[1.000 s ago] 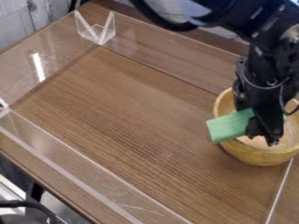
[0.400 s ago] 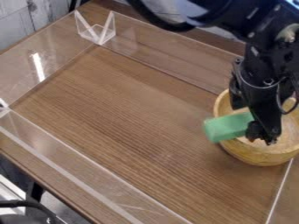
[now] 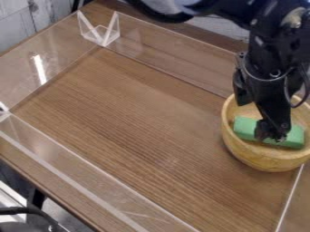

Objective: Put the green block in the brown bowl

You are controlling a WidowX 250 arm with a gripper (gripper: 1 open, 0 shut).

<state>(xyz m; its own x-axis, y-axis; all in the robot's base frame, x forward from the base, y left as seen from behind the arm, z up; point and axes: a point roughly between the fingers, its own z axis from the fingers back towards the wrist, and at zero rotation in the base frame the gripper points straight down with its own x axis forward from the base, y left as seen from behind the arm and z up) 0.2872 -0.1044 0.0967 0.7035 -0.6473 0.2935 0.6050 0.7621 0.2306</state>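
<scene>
The brown bowl (image 3: 252,156) stands at the right edge of the wooden table. Inside its hollow lies the green block (image 3: 267,133), flat and partly covered by the black fingers. My gripper (image 3: 276,125) hangs straight above the bowl with its tips down in the hollow, over the block. The jaws stand apart and the block rests on the bowl, not in a grip. The black arm reaches in from the top right.
Low clear acrylic walls (image 3: 72,172) fence the wooden table (image 3: 133,109) on all sides. A small clear plastic stand (image 3: 100,29) sits at the back left corner. The bowl is close to the right wall.
The green block, held over the bowl's left rim before, has dropped into the bowl. The jaws have opened and the gripper has shifted slightly left over the hollow.
</scene>
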